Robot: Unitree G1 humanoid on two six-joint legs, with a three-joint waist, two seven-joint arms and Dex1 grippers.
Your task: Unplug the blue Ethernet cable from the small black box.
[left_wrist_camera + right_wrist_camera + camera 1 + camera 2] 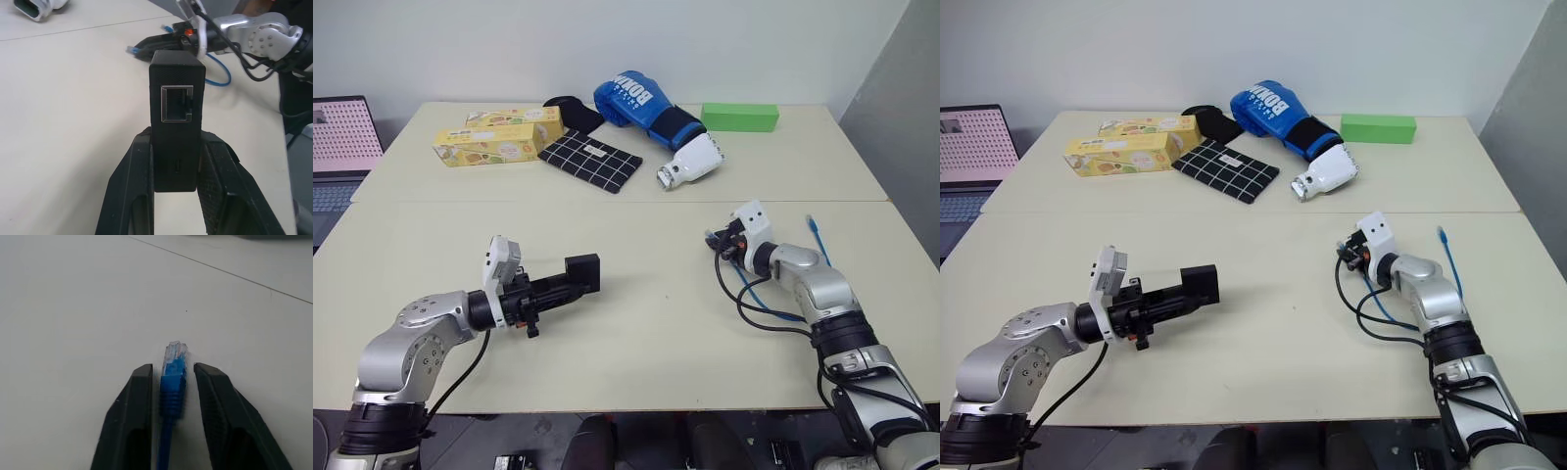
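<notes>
So the small black box (177,122) is up off the surface (636,323), pinched between the fingers of the left tool (570,281) on the near left side. In the left wrist view its port is staring right at the camera and it's empty, no plug in there. So the unplugging itself looks done to me.

The blue Ethernet cable (172,382) is over on the near right. Its clear plug end sits between the fingers of the right tool (713,238), but the right wrist view shows a gap on each side of the plug, so that tool is partly open and not squeezing it. The rest of the cord loops on the surface under the right arm, and the other plug end (813,224) lies just beyond it, further right.

My read: it's the let-go step. Next move would be opening the right tool wider and backing off without dragging the cord, then setting the box down flat.

Far side has the grid cloth (590,160), a blue boxing glove (631,101), two yellow boxes (499,137) and a green block (739,117), all well clear.
</notes>
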